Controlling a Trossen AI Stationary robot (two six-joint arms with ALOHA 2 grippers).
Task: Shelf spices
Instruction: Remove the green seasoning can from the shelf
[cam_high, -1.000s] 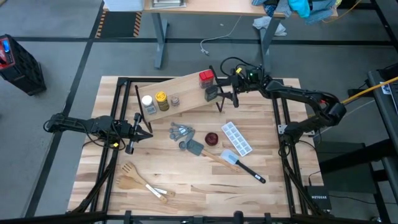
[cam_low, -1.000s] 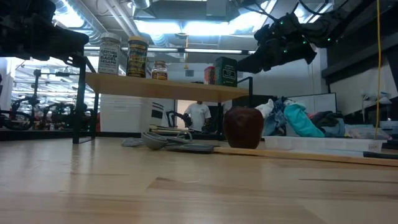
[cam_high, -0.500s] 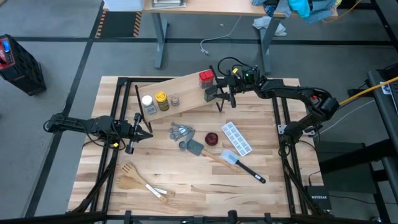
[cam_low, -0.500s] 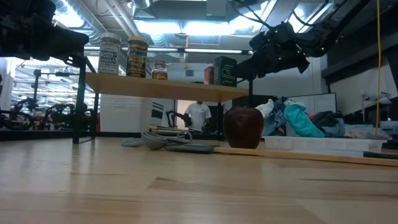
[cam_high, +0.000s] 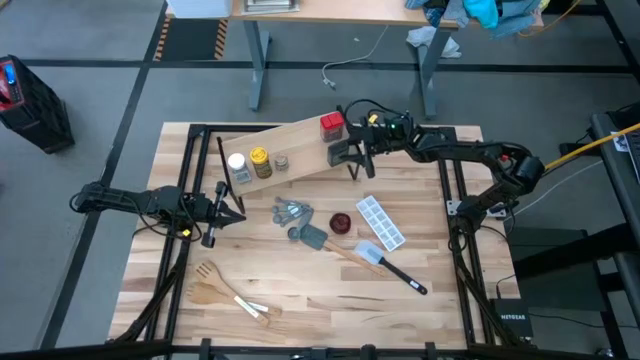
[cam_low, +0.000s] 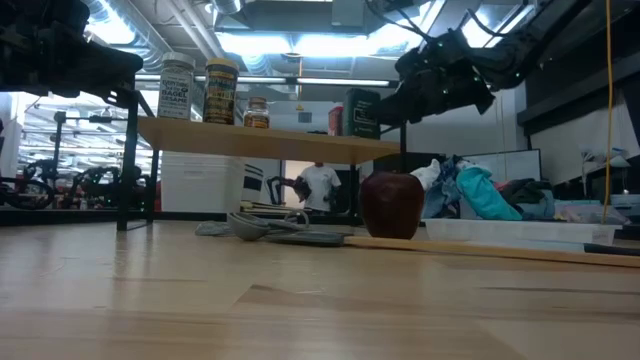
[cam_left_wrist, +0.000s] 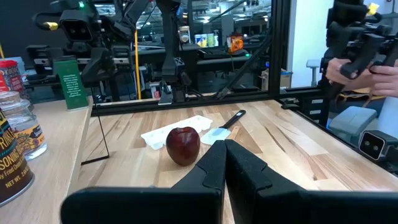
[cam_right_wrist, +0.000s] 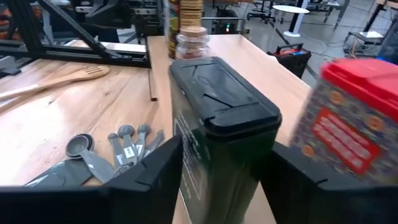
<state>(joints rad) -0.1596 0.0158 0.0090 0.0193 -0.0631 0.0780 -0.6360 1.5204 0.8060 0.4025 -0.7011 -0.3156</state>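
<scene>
Closing in over half a second, the right gripper (cam_high: 348, 153) now has its fingers either side of the dark grey square tin (cam_right_wrist: 217, 118), apart and apparently not clamped. That tin stands on the shelf (cam_high: 290, 138) beside the red square tin (cam_high: 331, 124); all five spices look shelved. The left gripper (cam_high: 222, 210) waits, fingers together, on the table's left side.

On the yellow-capped jar (cam_left_wrist: 11, 163), standing on the shelf (cam_left_wrist: 46, 134), the label shows part of a word — the letters "SONING". Towards the shelf's other end, the red square tin (cam_right_wrist: 349, 118) and the dark grey square tin (cam_left_wrist: 69, 83) carry print too small or blurred to read.
</scene>
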